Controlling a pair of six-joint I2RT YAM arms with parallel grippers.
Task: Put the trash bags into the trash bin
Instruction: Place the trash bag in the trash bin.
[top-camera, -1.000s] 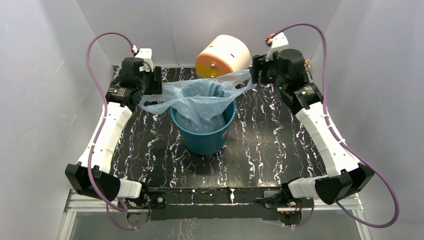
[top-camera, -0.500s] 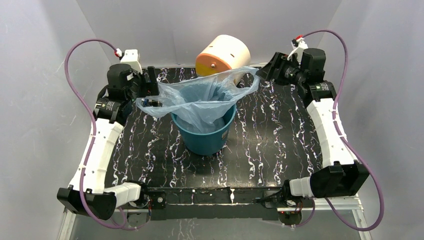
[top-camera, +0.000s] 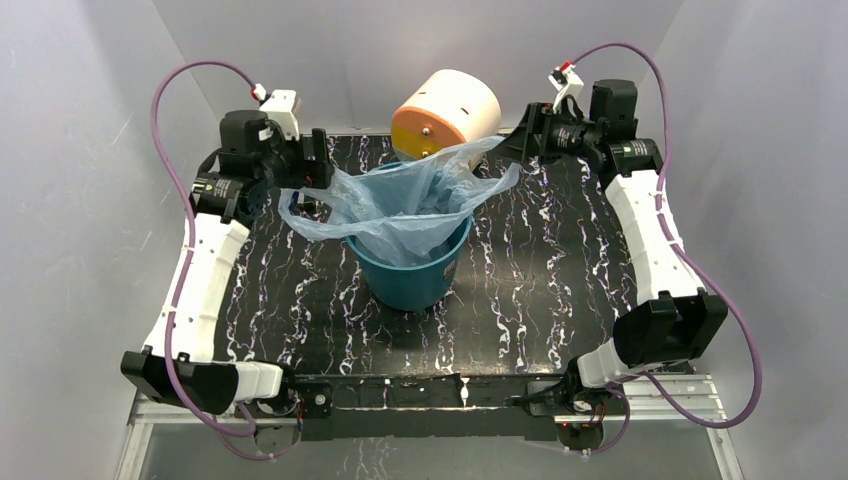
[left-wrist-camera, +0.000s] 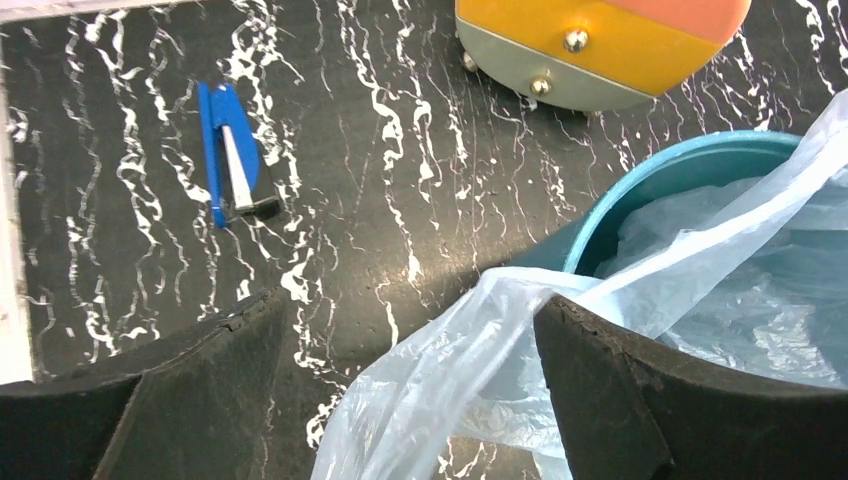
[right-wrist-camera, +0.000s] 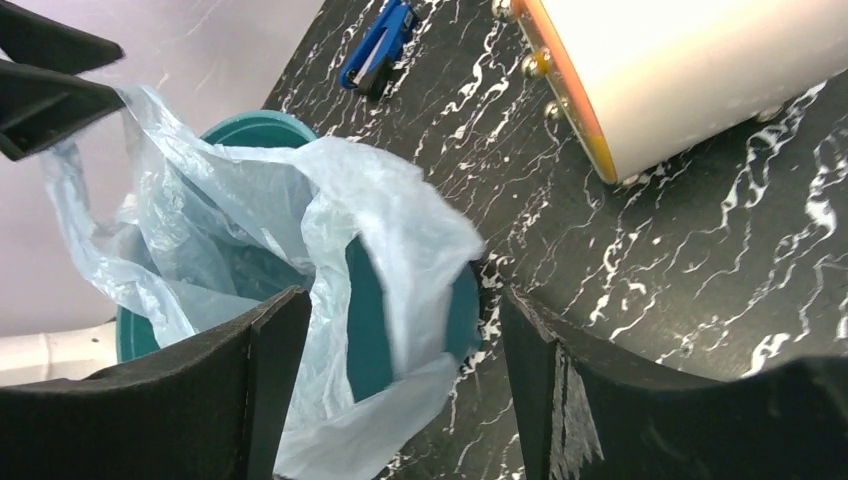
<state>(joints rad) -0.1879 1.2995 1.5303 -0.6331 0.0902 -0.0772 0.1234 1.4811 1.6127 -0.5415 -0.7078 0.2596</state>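
Note:
The trash bin (top-camera: 410, 280) is a teal bucket standing mid-table. The light-blue trash bag (top-camera: 400, 205) sits in its mouth, with loose edges flaring out left and right over the rim. My left gripper (top-camera: 318, 172) hovers at the bag's left flap, open. In the left wrist view that flap (left-wrist-camera: 450, 370) hangs between the wide-apart fingers and drapes against the right one, beside the bin rim (left-wrist-camera: 680, 165). My right gripper (top-camera: 525, 145) is open near the right flap. In the right wrist view the bag (right-wrist-camera: 370, 200) and bin (right-wrist-camera: 255, 130) lie beyond the gripper (right-wrist-camera: 405, 300), ungripped.
A cream-and-orange drum (top-camera: 445, 112) lies on its side behind the bin, close to the bag's far edge. A small blue stapler-like object (left-wrist-camera: 228, 155) lies on the black marbled table (top-camera: 540, 290) at the back left. Grey walls enclose three sides.
The left gripper has opened and let go of the bag's left edge. The right gripper has stayed near the right edge. The bag, stretched taut before, now hangs slack over the bin.

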